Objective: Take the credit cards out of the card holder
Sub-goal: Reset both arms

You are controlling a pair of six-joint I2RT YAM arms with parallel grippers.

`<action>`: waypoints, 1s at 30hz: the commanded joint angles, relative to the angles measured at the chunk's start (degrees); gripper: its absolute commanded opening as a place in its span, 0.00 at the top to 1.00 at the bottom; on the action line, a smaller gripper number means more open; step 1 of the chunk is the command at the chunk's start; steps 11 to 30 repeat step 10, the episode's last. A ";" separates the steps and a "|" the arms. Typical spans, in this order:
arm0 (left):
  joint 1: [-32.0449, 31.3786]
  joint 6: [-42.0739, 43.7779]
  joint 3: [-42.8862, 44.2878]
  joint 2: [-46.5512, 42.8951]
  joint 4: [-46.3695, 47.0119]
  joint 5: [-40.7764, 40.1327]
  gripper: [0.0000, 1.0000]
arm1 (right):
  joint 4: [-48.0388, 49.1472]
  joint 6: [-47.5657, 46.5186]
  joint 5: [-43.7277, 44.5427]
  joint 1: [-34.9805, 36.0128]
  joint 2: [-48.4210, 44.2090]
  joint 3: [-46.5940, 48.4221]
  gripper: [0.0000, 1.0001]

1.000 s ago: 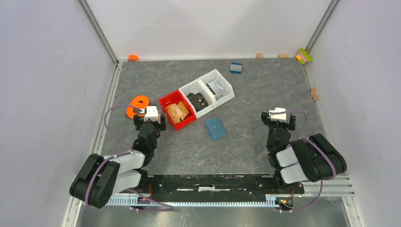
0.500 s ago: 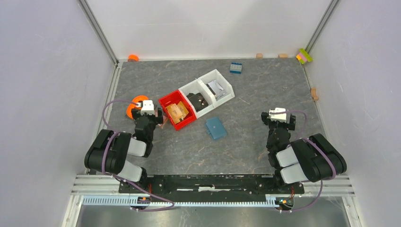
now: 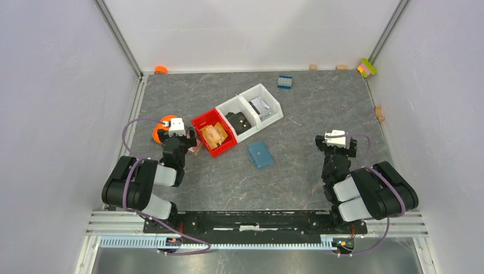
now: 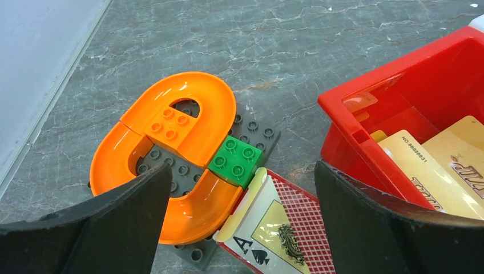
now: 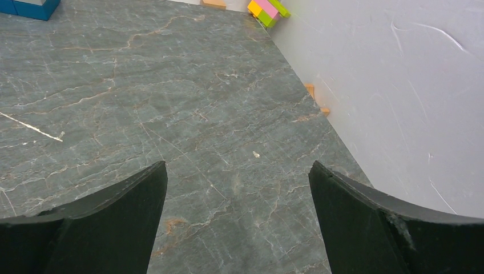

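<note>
- The left hand is wide open and holds nothing; it hangs low over the grey marble-patterned bench, between an orange curved plastic brick track and a red plastic bin.
- The tan-gold playing-card boxes lie overlapping inside the red plastic bin, just right of the left hand's right finger.
- A box of playing cards, showing an ace of spades, lies under the left hand, its corner touching a small green studded brick on the track.
- The small flat teal-blue card holder lies flat on the bench just on the near side of the bins, between the two arms and well apart from both hands.
- A white two-compartment bin stands against the red one; a black wallet sits in its nearer compartment.
- The right hand is wide open and empty above bare bench near the right wall.
</note>
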 commanded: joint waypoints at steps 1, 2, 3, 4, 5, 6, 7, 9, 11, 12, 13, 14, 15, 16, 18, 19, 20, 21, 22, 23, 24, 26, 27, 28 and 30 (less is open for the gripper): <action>0.46 -1.93 1.48 -0.65 1.18 -1.50 0.00 | 12.70 0.46 -0.75 -0.26 -0.65 -11.25 0.02; 0.42 -1.96 1.40 -0.60 1.45 -1.54 0.00 | 12.70 0.41 -0.75 -0.28 -0.65 -11.26 0.02; 0.42 -1.97 1.31 -0.57 1.55 -1.58 0.00 | 12.70 0.39 -0.75 -0.26 -0.67 -11.22 0.02; 0.38 -1.91 1.31 -0.62 1.55 -1.58 0.00 | 12.70 0.46 -0.74 -0.26 -0.68 -11.19 0.02; 0.43 -1.94 1.31 -0.58 1.62 -1.67 0.00 | 12.70 0.41 -0.74 -0.21 -0.66 -11.20 0.02; 0.37 -1.91 1.45 -0.50 1.43 -1.62 0.00 | 12.70 0.43 -0.74 -0.26 -0.67 -11.25 0.02; 0.46 -1.94 1.76 -0.38 0.99 -1.44 0.00 | 12.70 0.45 -0.74 -0.27 -0.68 -11.22 0.02; 0.80 -2.15 2.01 -0.62 0.11 -0.81 0.00 | 12.71 0.47 -0.68 -0.26 -0.63 -11.21 0.02; 0.90 -2.21 2.09 -0.49 0.15 -0.64 0.00 | 12.70 0.47 -0.72 -0.26 -0.67 -11.25 0.02; 0.90 -2.21 2.09 -0.49 0.15 -0.64 0.00 | 12.70 0.47 -0.72 -0.26 -0.67 -11.25 0.02; 0.90 -2.21 2.09 -0.49 0.15 -0.64 0.00 | 12.70 0.47 -0.72 -0.26 -0.67 -11.25 0.02; 0.90 -2.21 2.09 -0.49 0.15 -0.64 0.00 | 12.70 0.47 -0.72 -0.26 -0.67 -11.25 0.02; 0.90 -2.21 2.09 -0.49 0.15 -0.64 0.00 | 12.70 0.47 -0.72 -0.26 -0.67 -11.25 0.02; 0.90 -2.21 2.09 -0.49 0.15 -0.64 0.00 | 12.70 0.47 -0.72 -0.26 -0.67 -11.25 0.02; 0.90 -2.21 2.09 -0.49 0.15 -0.64 0.00 | 12.70 0.47 -0.72 -0.26 -0.67 -11.25 0.02; 0.90 -2.21 2.09 -0.49 0.15 -0.64 0.00 | 12.70 0.47 -0.72 -0.26 -0.67 -11.25 0.02; 0.90 -2.21 2.09 -0.49 0.15 -0.64 0.00 | 12.70 0.47 -0.72 -0.26 -0.67 -11.25 0.02; 0.90 -2.21 2.09 -0.49 0.15 -0.64 0.00 | 12.70 0.47 -0.72 -0.26 -0.67 -11.25 0.02; 0.90 -2.21 2.09 -0.49 0.15 -0.64 0.00 | 12.70 0.47 -0.72 -0.26 -0.67 -11.25 0.02; 0.90 -2.21 2.09 -0.49 0.15 -0.64 0.00 | 12.70 0.47 -0.72 -0.26 -0.67 -11.25 0.02; 0.90 -2.21 2.09 -0.49 0.15 -0.64 0.00 | 12.70 0.47 -0.72 -0.26 -0.67 -11.25 0.02; 0.90 -2.21 2.09 -0.49 0.15 -0.64 0.00 | 12.70 0.47 -0.72 -0.26 -0.67 -11.25 0.02; 0.90 -2.21 2.09 -0.49 0.15 -0.64 0.00 | 12.70 0.47 -0.72 -0.26 -0.67 -11.25 0.02; 0.90 -2.21 2.09 -0.49 0.15 -0.64 0.00 | 12.70 0.47 -0.72 -0.26 -0.67 -11.25 0.02; 0.90 -2.21 2.09 -0.49 0.15 -0.64 0.00 | 12.70 0.47 -0.72 -0.26 -0.67 -11.25 0.02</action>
